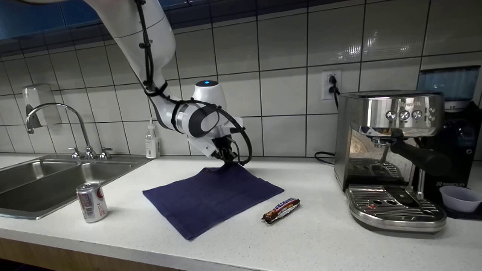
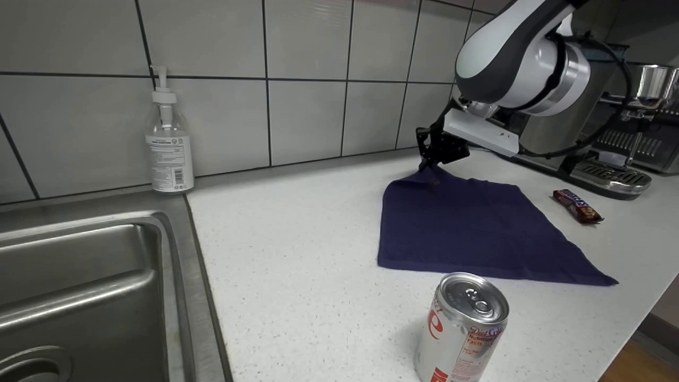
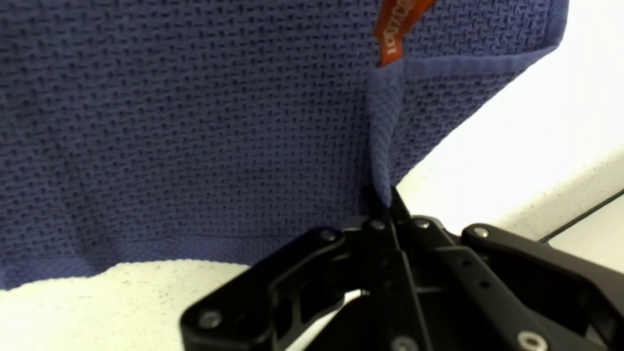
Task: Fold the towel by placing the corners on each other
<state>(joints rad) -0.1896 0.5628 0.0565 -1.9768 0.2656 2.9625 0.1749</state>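
White, speckled stone-look countertop (image 1: 320, 233) carries the thin, navy blue woven towel (image 1: 211, 203) near, but apart from, the small silver cylindrical can (image 1: 92, 202). Black two-fingered gripper (image 3: 384, 195) pinches the towel's slightly raised hem (image 3: 387, 126), across the towel from the can. For a clean fold, carry the hem low toward the opposite free corner (image 1: 188, 231), the probable mate, and align precisely before releasing, without dragging.

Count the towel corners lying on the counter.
3: left corner, near corner and right corner, in an exterior view. The fourth corner seems folded onto the towel beside the jaws.
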